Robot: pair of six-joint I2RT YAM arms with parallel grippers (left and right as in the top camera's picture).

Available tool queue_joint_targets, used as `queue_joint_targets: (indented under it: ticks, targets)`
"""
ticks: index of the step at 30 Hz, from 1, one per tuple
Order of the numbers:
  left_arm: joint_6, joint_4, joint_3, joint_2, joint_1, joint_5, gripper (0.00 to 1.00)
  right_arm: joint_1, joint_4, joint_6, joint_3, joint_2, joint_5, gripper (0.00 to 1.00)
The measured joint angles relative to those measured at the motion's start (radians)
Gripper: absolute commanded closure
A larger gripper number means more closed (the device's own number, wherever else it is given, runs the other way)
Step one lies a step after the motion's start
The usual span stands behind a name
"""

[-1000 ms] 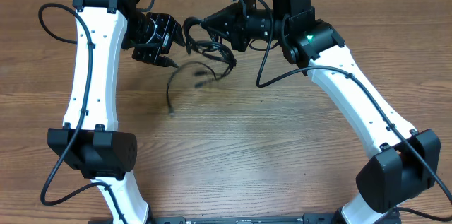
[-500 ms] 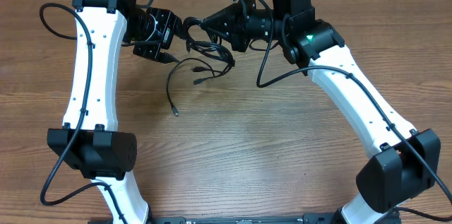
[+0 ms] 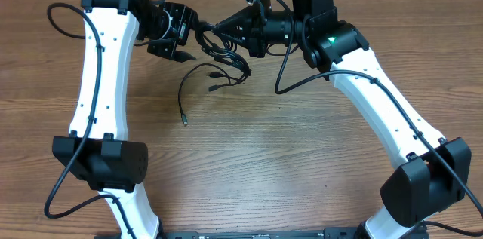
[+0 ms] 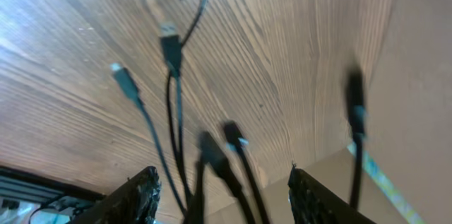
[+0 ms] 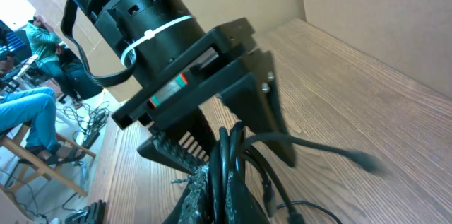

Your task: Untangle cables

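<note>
The cables (image 3: pixel 226 54) are a bundle of thin black cords held above the far part of the table, between the two grippers. My right gripper (image 3: pixel 220 29) is shut on the bundle; in its wrist view the cords (image 5: pixel 227 155) are pinched between its fingers (image 5: pixel 206 190). My left gripper (image 3: pixel 179 37) is just left of the bundle. Its fingers (image 4: pixel 134 197) stand wide apart and open, with several cords and plug ends (image 4: pixel 171 40) hanging loose between them. One long end (image 3: pixel 183 118) trails down toward the table.
The wooden table (image 3: pixel 272 156) runs under both arms. A beige board (image 4: pixel 417 75) stands along the far edge. Both arm bases (image 3: pixel 98 160) sit near the front edge. People sit beyond the table's left side (image 5: pixel 28 104).
My left gripper has moved up and toward the far edge, and its jaws have widened. The loose cord ends, blurred a second ago, now hang still. The right gripper has stayed put.
</note>
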State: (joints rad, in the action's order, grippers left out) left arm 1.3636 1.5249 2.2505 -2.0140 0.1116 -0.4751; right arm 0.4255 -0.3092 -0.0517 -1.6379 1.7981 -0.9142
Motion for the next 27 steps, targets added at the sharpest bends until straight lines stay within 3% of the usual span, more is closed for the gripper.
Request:
queue_joint_targets:
  ticks: [11, 12, 15, 22, 23, 26, 27]
  targets:
    - [0.003, -0.019, 0.000, 0.000, 0.036, -0.032, 0.43, 0.000, -0.030, 0.000, 0.000, 0.000, 0.010, 0.96]
    - [0.003, -0.019, 0.000, 0.000, 0.036, -0.034, 0.47, 0.000, -0.032, 0.000, 0.000, 0.000, 0.012, 0.96]
    - [0.010, -0.023, 0.000, 0.000, 0.036, -0.034, 0.96, 0.001, -0.042, -0.001, 0.000, 0.000, 0.011, 0.96]
    - [0.018, -0.039, 0.000, 0.000, 0.033, -0.033, 0.96, 0.010, -0.058, -0.002, 0.000, 0.000, -0.002, 0.95]
    - [0.018, -0.038, 0.000, 0.000, 0.033, -0.033, 0.96, 0.010, -0.058, -0.002, 0.000, 0.000, -0.002, 0.93]
    - [0.014, -0.037, 0.000, 0.000, 0.033, -0.025, 0.96, 0.010, -0.075, -0.005, 0.000, 0.000, 0.003, 0.67]
    - [0.002, -0.036, 0.000, 0.000, 0.033, -0.015, 0.96, 0.010, -0.091, 0.003, 0.000, 0.000, 0.023, 0.63]
